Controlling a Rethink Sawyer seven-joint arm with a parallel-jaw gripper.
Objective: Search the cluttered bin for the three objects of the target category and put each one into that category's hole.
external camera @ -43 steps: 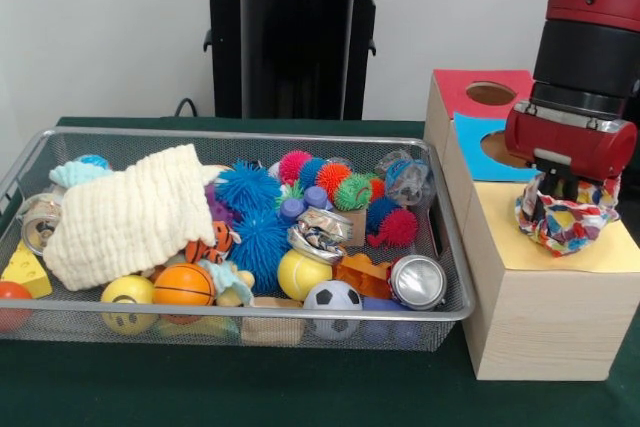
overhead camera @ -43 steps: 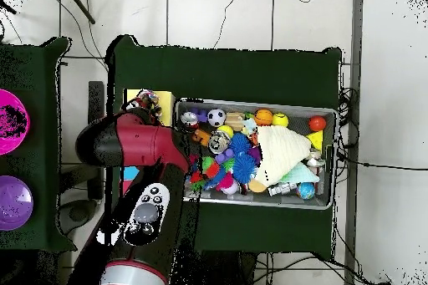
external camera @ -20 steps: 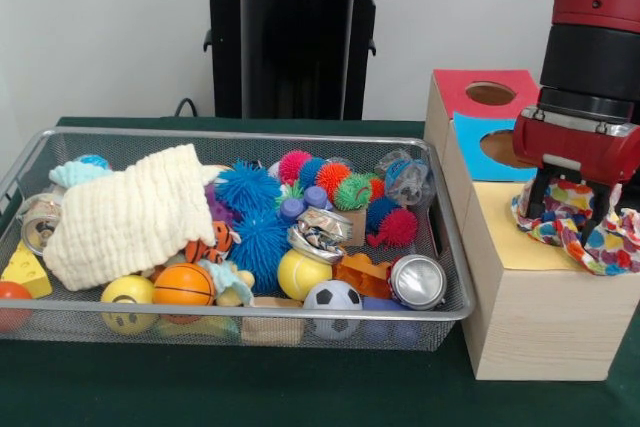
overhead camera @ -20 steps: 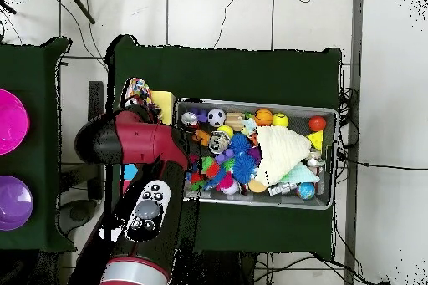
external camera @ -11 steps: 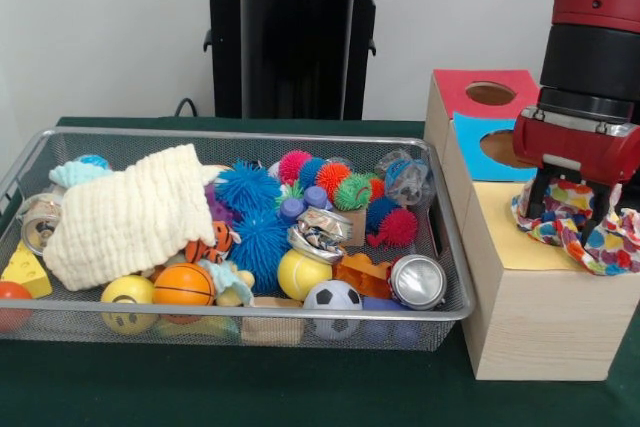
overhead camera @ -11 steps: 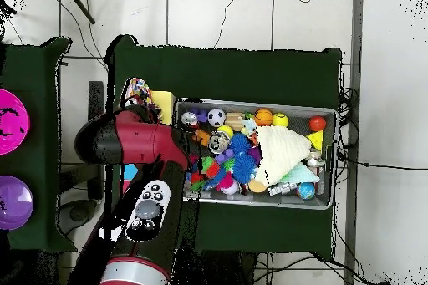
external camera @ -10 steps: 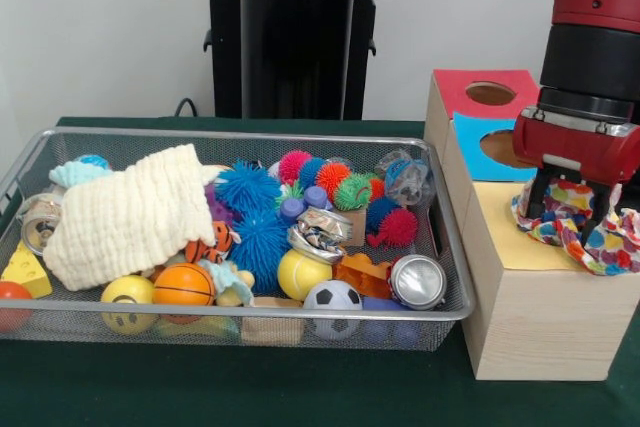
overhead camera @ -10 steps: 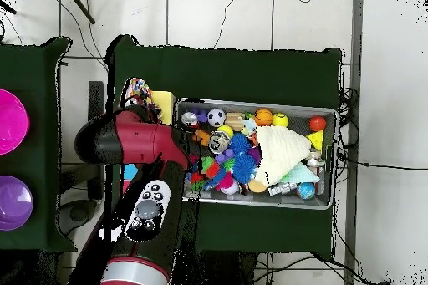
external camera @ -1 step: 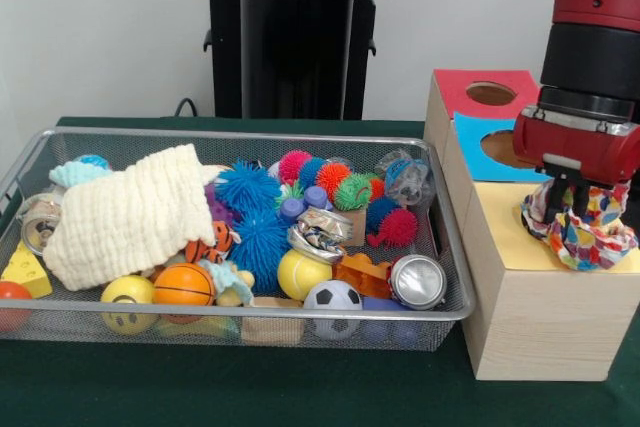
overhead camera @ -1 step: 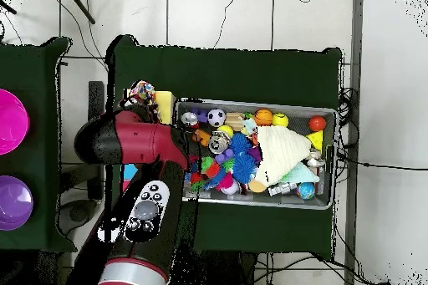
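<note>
A crumpled multicoloured cloth (external camera @ -1 step: 581,231) is bunched on the yellow panel (external camera @ -1 step: 530,237) of the wooden box (external camera @ -1 step: 520,287), beside the wire bin (external camera @ -1 step: 440,277). It is judged light, limp and prone to snagging; a pinch at the bunched centre is advised. The end effector (external camera @ -1 step: 567,209) is pressed into it, apparently closed on its folds. The yellow hole is hidden beneath.
</note>
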